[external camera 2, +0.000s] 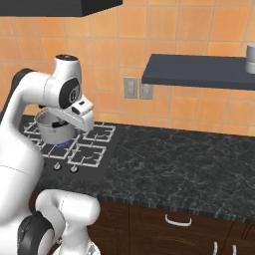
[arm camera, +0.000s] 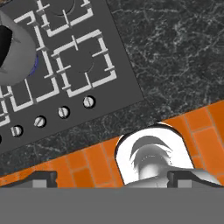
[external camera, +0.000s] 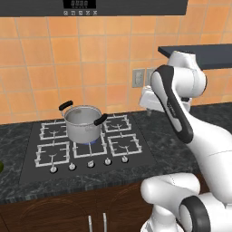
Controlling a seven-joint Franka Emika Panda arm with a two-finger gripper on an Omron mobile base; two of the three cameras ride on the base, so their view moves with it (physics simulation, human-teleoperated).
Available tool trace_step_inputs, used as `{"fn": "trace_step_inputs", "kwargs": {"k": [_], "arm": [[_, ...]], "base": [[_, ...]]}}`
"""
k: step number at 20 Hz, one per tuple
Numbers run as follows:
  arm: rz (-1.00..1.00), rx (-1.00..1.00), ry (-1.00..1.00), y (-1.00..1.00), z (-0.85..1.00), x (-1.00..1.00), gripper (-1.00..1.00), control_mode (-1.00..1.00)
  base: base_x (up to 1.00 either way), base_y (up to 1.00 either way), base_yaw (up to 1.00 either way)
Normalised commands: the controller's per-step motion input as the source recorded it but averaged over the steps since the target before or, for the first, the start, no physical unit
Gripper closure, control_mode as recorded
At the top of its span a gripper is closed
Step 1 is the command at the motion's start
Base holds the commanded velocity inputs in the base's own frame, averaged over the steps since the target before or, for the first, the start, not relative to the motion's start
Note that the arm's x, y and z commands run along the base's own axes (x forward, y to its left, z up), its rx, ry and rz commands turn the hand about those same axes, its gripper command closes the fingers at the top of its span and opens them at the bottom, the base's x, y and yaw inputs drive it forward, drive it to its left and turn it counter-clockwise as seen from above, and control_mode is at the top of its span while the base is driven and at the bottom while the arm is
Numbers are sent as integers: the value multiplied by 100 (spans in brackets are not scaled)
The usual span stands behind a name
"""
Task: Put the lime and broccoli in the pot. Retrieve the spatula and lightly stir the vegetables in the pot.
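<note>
The steel pot [external camera: 83,122] with black side handles stands on the stove's middle burner over a blue flame. Its inside looks grey and bare, and its rim also shows in the hand view [arm camera: 13,48]. My gripper [arm camera: 114,179] hangs high above the stove's right edge, right of the pot and apart from it. It is open, with the fingertips [arm camera: 41,177] far apart and nothing between them. A green sliver [external camera: 1,166] sits on the counter at the left edge; whether it is the lime or the broccoli I cannot tell. The spatula is out of view.
The black stove [external camera: 127,154] has a row of knobs [external camera: 90,163] along its front. Dark stone counter [external camera 2: 174,164] stretches to the right. A dark wall shelf [external camera 2: 199,69] carries a grey canister [external camera 2: 250,57]. An outlet [external camera: 138,78] sits on the tiled wall.
</note>
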Motion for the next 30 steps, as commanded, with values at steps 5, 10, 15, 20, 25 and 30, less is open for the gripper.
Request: {"fn": "trace_step_inputs", "kwargs": {"k": [5, 10, 15, 20, 25, 30], "arm": [[0, 0, 0, 0, 0, 0, -100, 100], [0, 0, 0, 0, 0, 0, -100, 100], [0, 0, 0, 0, 0, 0, -100, 100], [0, 0, 0, 0, 0, 0, -100, 100], [0, 0, 0, 0, 0, 0, -100, 100], [0, 0, 0, 0, 0, 0, -100, 100]], "base": [[-46, 54, 12], [-34, 100, 12], [32, 84, 3], [29, 52, -2], [43, 35, -8], [40, 20, -7]]}}
